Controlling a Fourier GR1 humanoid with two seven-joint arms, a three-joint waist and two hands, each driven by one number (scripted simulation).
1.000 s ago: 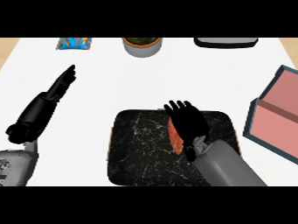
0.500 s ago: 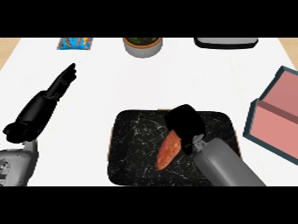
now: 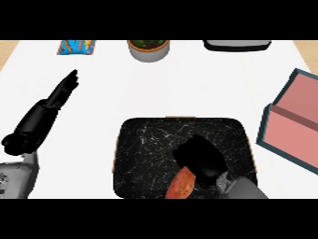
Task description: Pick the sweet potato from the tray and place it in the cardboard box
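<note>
The orange sweet potato [image 3: 183, 185] shows at the near edge of the black marbled tray [image 3: 148, 140], only its far end covered by my right hand [image 3: 201, 158], whose fingers are curled round it. The cardboard box [image 3: 304, 125], pink inside with dark teal walls, stands open at the right edge of the counter, well apart from that hand. My left hand [image 3: 51, 102] rests at the left with its fingers straight, pointing toward the back, holding nothing.
Along the back of the white counter sit a blue snack packet [image 3: 77, 46], a grey pot with a plant [image 3: 148, 49] and a dark flat item [image 3: 236, 45]. Bare counter lies between the tray and the box.
My right hand has closed over the sweet potato and drawn back toward the tray's near edge, taking the potato with it. The left hand has not moved.
</note>
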